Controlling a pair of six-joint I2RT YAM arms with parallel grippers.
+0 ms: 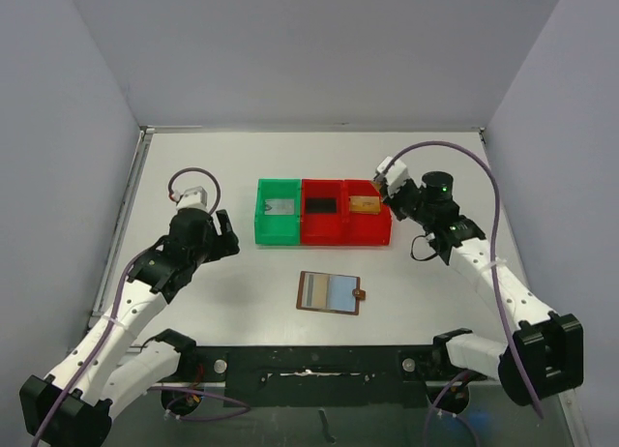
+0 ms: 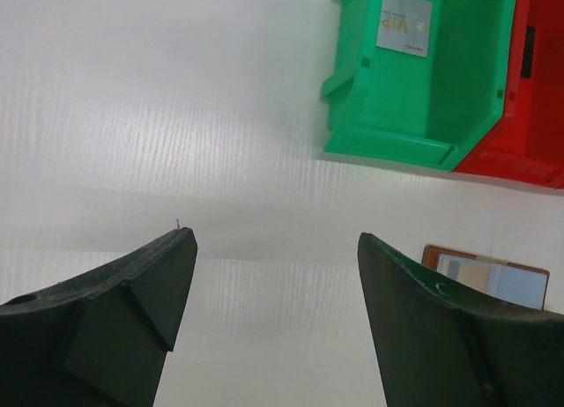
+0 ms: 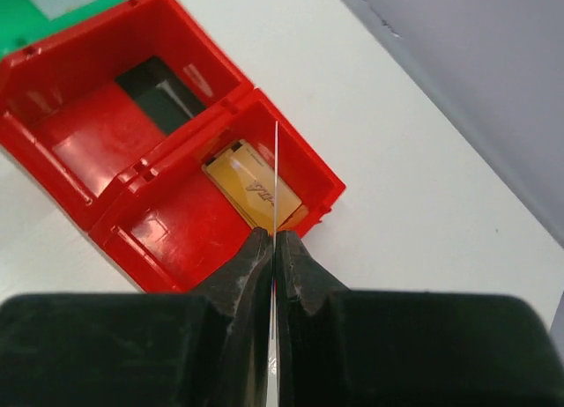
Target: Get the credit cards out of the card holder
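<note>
The brown card holder (image 1: 329, 293) lies open and flat on the table, showing its pale blue-grey inside; its corner also shows in the left wrist view (image 2: 490, 275). My right gripper (image 3: 275, 235) is shut on a thin credit card (image 3: 276, 173), seen edge-on, above the right red bin (image 1: 368, 224). A gold card (image 3: 251, 188) lies in that bin. A dark card (image 3: 163, 94) lies in the middle red bin (image 1: 322, 223). A grey card (image 2: 404, 24) lies in the green bin (image 2: 441, 116). My left gripper (image 2: 275, 240) hangs open over bare table, left of the green bin, holding nothing.
The three bins stand side by side in a row behind the card holder. White walls close the table on the left, back and right. The right arm (image 1: 484, 263) reaches over the table's right side toward the bins.
</note>
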